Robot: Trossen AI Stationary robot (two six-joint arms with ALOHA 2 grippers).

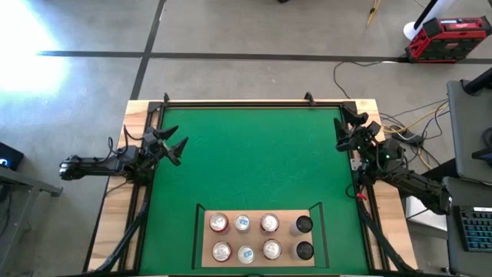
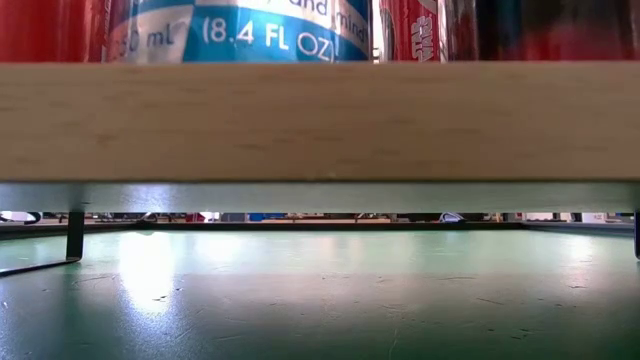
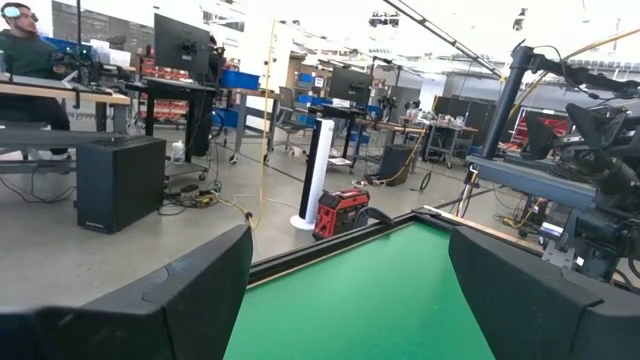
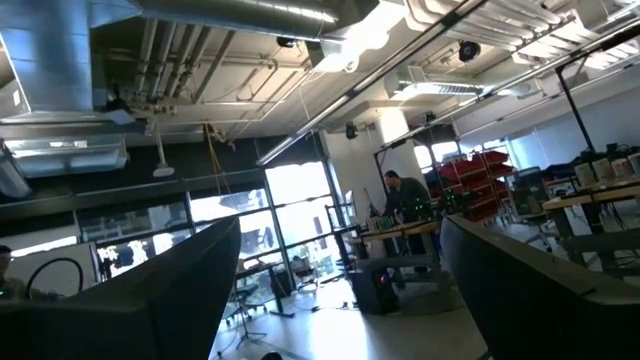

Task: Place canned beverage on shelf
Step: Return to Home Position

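The pale wood shelf (image 1: pixel 257 237) with its thin black rail stands at the near middle of the green mat (image 1: pixel 254 154). Several cans stand upright on it in two rows: red-topped (image 1: pixel 219 223), blue-and-white (image 1: pixel 243 223) and dark ones (image 1: pixel 304 225). In the low view the shelf board (image 2: pixel 320 120) fills the top, with can bottoms (image 2: pixel 240 30) above it. My left gripper (image 1: pixel 178 146) is open and empty at the mat's left edge; it also shows in its wrist view (image 3: pixel 350 290). My right gripper (image 1: pixel 340 132) is open and empty at the mat's right edge, tipped upward (image 4: pixel 340 290).
Pale wooden strips (image 1: pixel 134 115) frame the mat. The mat's middle and far part hold no objects. Beyond the table are a red toolbox (image 1: pixel 446 38), cables (image 1: pixel 361 73), desks, and people seated (image 3: pixel 25 45) and standing (image 4: pixel 400 195) far off.
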